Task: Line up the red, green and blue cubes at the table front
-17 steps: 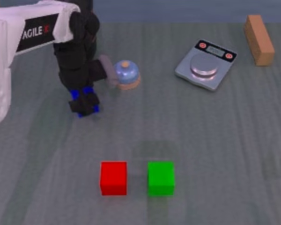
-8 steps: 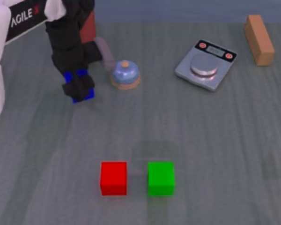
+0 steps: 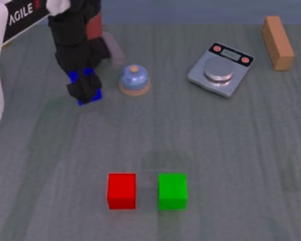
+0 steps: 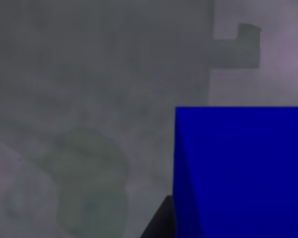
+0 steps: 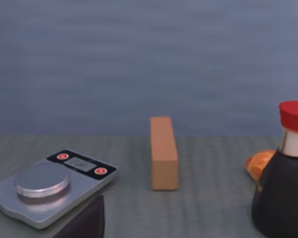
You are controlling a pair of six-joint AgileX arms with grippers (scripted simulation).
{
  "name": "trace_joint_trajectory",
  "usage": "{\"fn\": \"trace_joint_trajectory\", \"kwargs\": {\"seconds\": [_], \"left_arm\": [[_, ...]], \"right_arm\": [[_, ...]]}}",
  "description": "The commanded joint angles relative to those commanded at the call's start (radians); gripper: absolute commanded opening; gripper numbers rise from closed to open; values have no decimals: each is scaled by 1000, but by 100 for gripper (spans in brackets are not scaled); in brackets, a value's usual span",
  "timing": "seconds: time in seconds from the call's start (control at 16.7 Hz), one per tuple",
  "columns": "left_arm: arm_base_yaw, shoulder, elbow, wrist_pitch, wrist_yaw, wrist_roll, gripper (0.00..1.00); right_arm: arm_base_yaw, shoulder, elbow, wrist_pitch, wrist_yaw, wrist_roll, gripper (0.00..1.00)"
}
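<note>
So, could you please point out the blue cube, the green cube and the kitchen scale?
blue cube (image 4: 241, 171): left wrist view, on its large blue face.
green cube (image 3: 172, 190): top view, middle of its top face.
kitchen scale (image 3: 218, 70): top view, on its round metal weighing plate.

1. The red cube (image 3: 122, 190) is bright and plain, lying flat on the near part of the table (image 3: 231, 150), left of centre.
2. The green cube (image 3: 172, 190) is the same size and sits just right of the red one, a narrow gap between them, edges parallel.
3. The blue cube (image 3: 86, 88) is far left, largely hidden between dark fingers; in the left wrist view its deep blue faces fill the picture's corner.
</note>
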Motion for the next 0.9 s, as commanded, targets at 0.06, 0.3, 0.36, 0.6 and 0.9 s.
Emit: {"fn": "trace_joint_trajectory", "kwargs": {"seconds": [0.06, 0.3, 0.36, 0.6, 0.9], "left_arm": [[-23, -3, -2, 0, 1, -10, 0], [-200, -31, -26, -3, 2, -88, 0], [-261, -40, -36, -4, 2, -113, 0], [-514, -76, -75, -9, 5, -213, 0], [-651, -107, -102, -6, 6, -280, 0]], "right_arm": [[0, 0, 0, 0, 0, 0, 100], [0, 0, 0, 0, 0, 0, 100], [0, 0, 0, 0, 0, 0, 100], [0, 0, 0, 0, 0, 0, 100], [0, 0, 0, 0, 0, 0, 100]]}}
